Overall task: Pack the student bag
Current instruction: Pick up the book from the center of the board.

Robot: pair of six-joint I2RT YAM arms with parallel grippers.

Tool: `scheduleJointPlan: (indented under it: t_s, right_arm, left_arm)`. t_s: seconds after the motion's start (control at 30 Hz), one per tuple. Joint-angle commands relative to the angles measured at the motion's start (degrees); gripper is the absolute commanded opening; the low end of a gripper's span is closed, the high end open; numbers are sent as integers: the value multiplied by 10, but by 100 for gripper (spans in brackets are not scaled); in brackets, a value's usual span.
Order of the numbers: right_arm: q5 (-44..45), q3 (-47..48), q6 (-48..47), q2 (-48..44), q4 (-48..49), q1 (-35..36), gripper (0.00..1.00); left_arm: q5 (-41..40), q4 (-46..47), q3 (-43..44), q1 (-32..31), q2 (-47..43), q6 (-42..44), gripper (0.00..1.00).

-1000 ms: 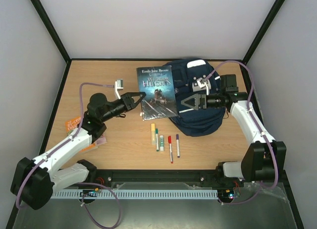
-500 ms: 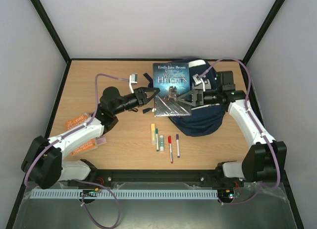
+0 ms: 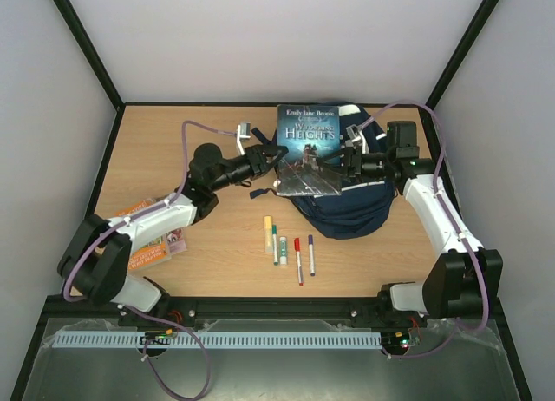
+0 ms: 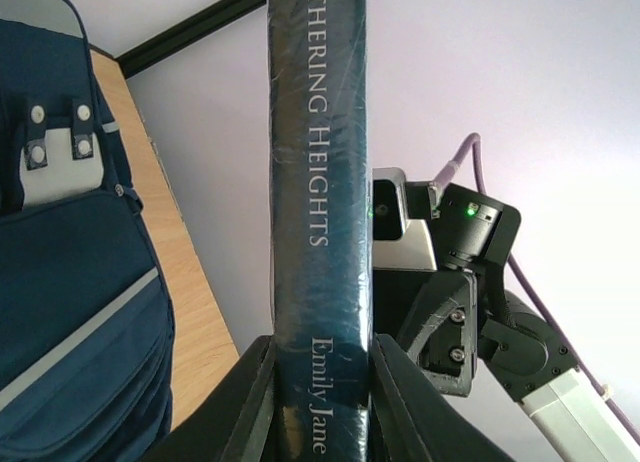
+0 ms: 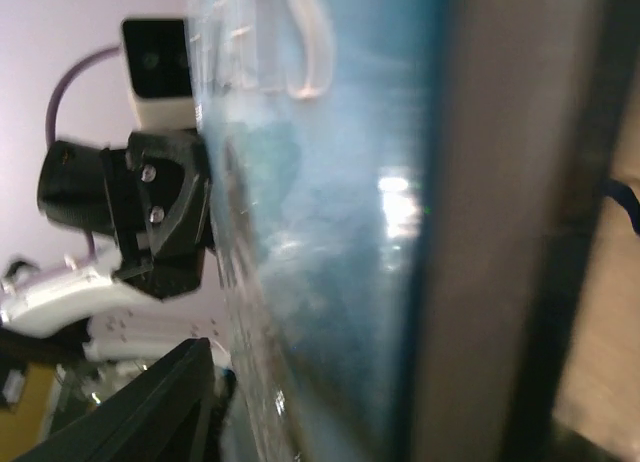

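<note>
The dark blue book "Wuthering Heights" [image 3: 307, 154] is held up off the table above the navy student bag [image 3: 351, 206]. My left gripper [image 3: 270, 161] is shut on the book's spine [image 4: 320, 182], one finger on each side. The bag shows at the left of the left wrist view [image 4: 70, 282]. My right gripper [image 3: 336, 168] sits at the book's right edge. In the right wrist view the glossy cover [image 5: 330, 232] fills the frame, with one dark finger [image 5: 170, 402] beside it. I cannot tell whether its jaws press on the book.
Several pens and markers [image 3: 286, 243] lie in a row on the wooden table [image 3: 173, 132] in front of the bag. Orange packets [image 3: 146, 245] lie at the left under my left arm. Black frame rails edge the table.
My left gripper has carried the book up and to the right, from beside the bag to over it. The right gripper, open near the book before, now sits at its right edge.
</note>
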Motion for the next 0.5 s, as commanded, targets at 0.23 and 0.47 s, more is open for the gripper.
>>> scheduleJointPlan:
  t_s: [0.23, 0.47]
  right_arm:
    - [31, -1, 60, -13, 30, -24, 21]
    - [109, -11, -1, -50, -4, -49, 1]
  left_arm:
    - [15, 61, 63, 2, 101, -1, 35]
    - [-49, -44, 72, -1, 109, 46, 72]
